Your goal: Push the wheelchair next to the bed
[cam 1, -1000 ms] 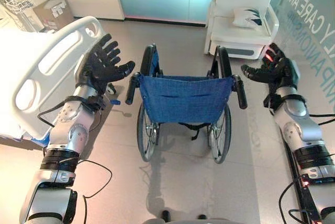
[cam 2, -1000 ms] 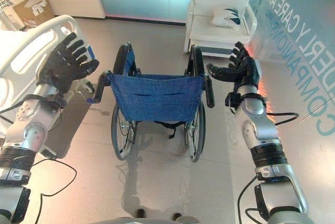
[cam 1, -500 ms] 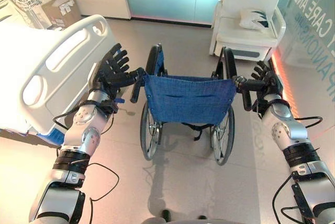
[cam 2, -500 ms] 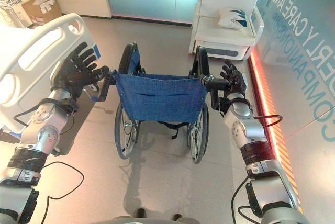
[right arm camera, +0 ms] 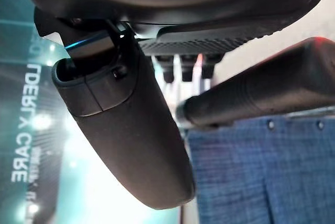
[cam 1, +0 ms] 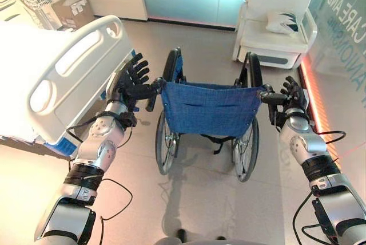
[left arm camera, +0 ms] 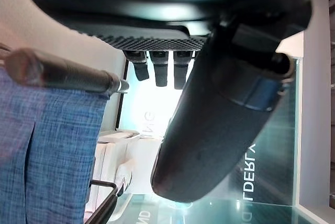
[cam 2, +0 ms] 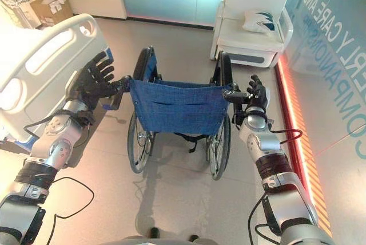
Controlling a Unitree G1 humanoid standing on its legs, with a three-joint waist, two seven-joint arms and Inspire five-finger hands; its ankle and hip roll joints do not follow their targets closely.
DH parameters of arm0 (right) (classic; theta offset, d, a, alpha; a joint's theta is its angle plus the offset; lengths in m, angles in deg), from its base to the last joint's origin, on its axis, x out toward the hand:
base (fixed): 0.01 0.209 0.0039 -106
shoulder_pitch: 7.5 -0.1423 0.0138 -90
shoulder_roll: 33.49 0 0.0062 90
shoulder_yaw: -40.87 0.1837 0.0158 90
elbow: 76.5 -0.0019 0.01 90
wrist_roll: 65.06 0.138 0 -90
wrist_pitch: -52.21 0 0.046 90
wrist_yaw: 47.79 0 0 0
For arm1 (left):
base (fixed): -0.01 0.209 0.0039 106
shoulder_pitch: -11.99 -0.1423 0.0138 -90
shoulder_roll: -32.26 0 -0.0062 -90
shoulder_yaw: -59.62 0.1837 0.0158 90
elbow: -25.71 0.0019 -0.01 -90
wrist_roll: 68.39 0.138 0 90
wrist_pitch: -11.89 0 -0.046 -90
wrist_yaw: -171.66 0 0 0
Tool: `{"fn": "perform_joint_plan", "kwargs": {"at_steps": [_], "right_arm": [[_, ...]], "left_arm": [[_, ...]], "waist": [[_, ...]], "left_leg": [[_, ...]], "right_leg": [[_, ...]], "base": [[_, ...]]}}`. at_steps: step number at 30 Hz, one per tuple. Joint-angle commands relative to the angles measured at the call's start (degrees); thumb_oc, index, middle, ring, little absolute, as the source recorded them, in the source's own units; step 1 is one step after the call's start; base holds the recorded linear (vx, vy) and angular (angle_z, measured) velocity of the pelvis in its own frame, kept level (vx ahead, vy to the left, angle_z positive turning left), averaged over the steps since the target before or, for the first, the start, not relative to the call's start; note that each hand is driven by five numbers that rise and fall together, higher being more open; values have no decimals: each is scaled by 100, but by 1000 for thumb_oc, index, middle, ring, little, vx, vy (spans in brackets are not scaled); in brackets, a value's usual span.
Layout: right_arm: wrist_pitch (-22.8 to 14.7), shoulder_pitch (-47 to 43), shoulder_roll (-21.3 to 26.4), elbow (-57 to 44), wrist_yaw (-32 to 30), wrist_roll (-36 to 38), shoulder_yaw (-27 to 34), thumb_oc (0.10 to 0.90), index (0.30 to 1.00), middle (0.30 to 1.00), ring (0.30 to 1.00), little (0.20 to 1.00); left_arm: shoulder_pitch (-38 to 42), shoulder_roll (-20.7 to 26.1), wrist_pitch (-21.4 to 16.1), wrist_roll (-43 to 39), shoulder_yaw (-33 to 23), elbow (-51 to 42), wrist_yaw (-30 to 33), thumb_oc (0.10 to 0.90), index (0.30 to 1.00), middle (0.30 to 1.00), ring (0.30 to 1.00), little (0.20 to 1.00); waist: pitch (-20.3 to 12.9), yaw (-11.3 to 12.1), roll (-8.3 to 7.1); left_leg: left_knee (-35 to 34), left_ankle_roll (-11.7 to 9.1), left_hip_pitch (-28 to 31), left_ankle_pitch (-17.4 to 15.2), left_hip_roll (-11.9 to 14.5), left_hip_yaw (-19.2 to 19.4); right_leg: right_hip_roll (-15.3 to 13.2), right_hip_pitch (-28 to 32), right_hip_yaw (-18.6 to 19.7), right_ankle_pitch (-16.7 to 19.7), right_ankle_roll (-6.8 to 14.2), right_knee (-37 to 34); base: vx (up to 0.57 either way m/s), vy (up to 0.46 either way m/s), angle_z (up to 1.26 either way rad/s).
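The wheelchair (cam 1: 209, 110), black-framed with a blue cloth back, stands right in front of me, its back toward me. The white bed (cam 1: 68, 79) with its slotted footboard is just to the left of it. My left hand (cam 1: 130, 82) is open at the left push handle (left arm camera: 63, 72), which lies outside the hand, beside the tip of the thumb. My right hand (cam 1: 290, 93) is open too, at the right push handle (right arm camera: 261, 88), with its fingers straight up and its thumb (right arm camera: 131, 130) beside the grip.
A white armchair (cam 1: 274, 39) with a pillow stands at the back right, beyond the wheelchair. A cardboard box (cam 1: 73, 9) sits by the far wall on the left. A red light strip (cam 1: 317, 102) runs along the floor by the glass wall on the right.
Both hands have come inward from wide apart to the two push handles. The camera has shifted a little, so the bed sits further into view.
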Motion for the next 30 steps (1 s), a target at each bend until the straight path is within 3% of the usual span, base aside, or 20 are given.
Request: {"fn": "perform_joint_plan", "kwargs": {"at_steps": [1,11,17,30], "right_arm": [[-382,-935,231,-120,-56,-216,-149,800,900,900,900,900],[-245,-989,139,355,445,986,-73,800,900,900,900,900],[-158,-1057,144,491,476,1268,-80,800,900,900,900,900],[435,-1214,262,839,1023,1520,-231,800,900,900,900,900]], "left_arm": [[1146,20,-784,128,-65,120,9,800,900,900,900,900],[1278,-15,-766,65,9,205,-106,800,900,900,900,900],[1285,-5,-796,29,45,235,-108,800,900,900,900,900],[1382,62,-728,-30,88,255,-154,800,900,900,900,900]], "waist": [[-313,19,-46],[-311,56,-61],[-322,77,-76],[-316,135,-107]], "left_leg": [[21,95,137,-374,-393,134],[21,76,134,-377,-405,107],[21,69,132,-371,-410,91],[21,61,117,-354,-424,37]], "right_leg": [[235,-135,-208,345,-140,69],[218,-115,-259,343,-128,64],[213,-111,-274,342,-125,64],[202,-103,-326,341,-122,69]], "base": [[0,0,0],[2,1,1],[0,0,0],[0,1,3]]}}
